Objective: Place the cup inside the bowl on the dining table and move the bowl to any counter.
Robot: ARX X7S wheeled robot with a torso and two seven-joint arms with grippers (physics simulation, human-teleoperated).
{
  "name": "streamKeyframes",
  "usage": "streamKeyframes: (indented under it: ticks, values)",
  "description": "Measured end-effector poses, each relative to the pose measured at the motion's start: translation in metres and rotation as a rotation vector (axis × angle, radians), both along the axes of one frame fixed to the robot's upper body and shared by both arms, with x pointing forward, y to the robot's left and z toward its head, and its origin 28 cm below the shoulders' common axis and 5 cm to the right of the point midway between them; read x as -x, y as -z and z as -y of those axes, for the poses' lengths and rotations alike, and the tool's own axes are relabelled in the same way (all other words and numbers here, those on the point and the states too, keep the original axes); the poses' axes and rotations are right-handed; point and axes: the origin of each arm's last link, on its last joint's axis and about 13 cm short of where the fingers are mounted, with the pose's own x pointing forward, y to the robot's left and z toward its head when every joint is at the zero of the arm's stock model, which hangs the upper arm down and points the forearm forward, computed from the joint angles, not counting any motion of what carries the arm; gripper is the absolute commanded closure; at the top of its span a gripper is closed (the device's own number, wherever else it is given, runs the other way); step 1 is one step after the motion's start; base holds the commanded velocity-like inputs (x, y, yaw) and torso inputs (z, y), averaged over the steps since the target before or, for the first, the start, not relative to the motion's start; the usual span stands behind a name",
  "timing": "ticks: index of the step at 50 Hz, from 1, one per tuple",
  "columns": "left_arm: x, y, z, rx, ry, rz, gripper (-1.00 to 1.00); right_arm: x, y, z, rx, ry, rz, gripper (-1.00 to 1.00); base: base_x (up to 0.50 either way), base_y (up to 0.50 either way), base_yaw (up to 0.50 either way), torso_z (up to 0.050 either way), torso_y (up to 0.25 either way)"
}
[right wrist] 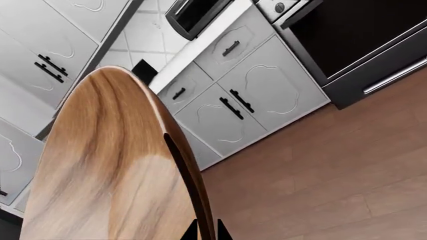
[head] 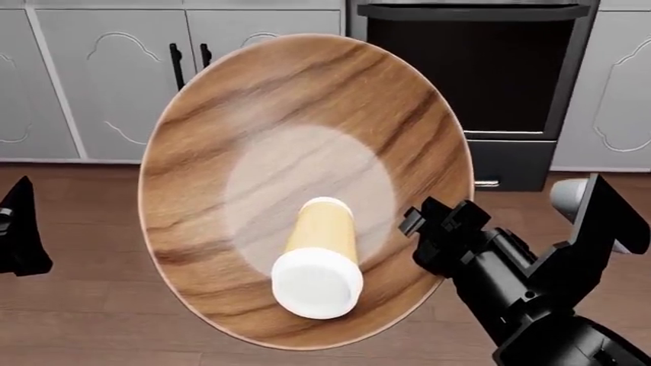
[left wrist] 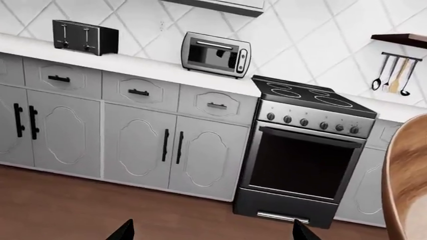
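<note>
One grip carried everything: the right gripper (head: pixel 428 229) was clamped on the near-right rim of the wooden bowl (head: pixel 305 152), its two fingertips pinching the thin edge from either side in the right wrist view. Inside that bowl the paper cup (head: pixel 319 255) lay on its side near the lower edge, white lid toward the camera, so the first half of the task looked done. Left of the bowl, the left gripper (left wrist: pixel 210 231) hung free with its fingers spread apart and nothing between them.

Below the bowl was only wooden floor (head: pixel 91 305); the dining table was not in view. Beyond the bowl stood white cabinets (left wrist: pixel 133 140) and a black oven (left wrist: pixel 300 165), and farther back the white countertop (left wrist: pixel 120 61), its surface too plain at this range to judge, held a toaster (left wrist: pixel 85 36) and a toaster oven (left wrist: pixel 215 54).

Judging from this, the carry to the counter would go best with the bowl kept level or tipped slightly back toward the wrist, since the cup could roll out. A single rim pinch invites slip, so slow, smooth travel seemed wise, aiming for the bare stretch of counter between the toaster and the toaster oven.
</note>
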Motion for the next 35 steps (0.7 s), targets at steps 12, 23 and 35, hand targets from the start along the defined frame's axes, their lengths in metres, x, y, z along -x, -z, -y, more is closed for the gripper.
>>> streamKeyframes:
  ticks: [12,23,35]
  values:
    - [-0.0003,-0.0020,-0.0025,-0.006,-0.001,0.004,-1.00,-0.0005,0.0000,-0.0003,0.002,0.002,-0.005,1.00,0.50,0.26,0.00,0.000,0.002]
    - [-0.0001,-0.0024,-0.0027,-0.008,0.001,0.005,-1.00,-0.0002,0.0002,-0.0001,0.005,0.003,-0.006,1.00,0.50,0.29,0.00,0.001,0.002]
    - [-0.0006,-0.0013,-0.0007,-0.012,0.003,0.002,-1.00,-0.0001,0.0022,0.0001,0.009,0.006,-0.011,1.00,0.47,0.38,0.00,0.000,0.001]
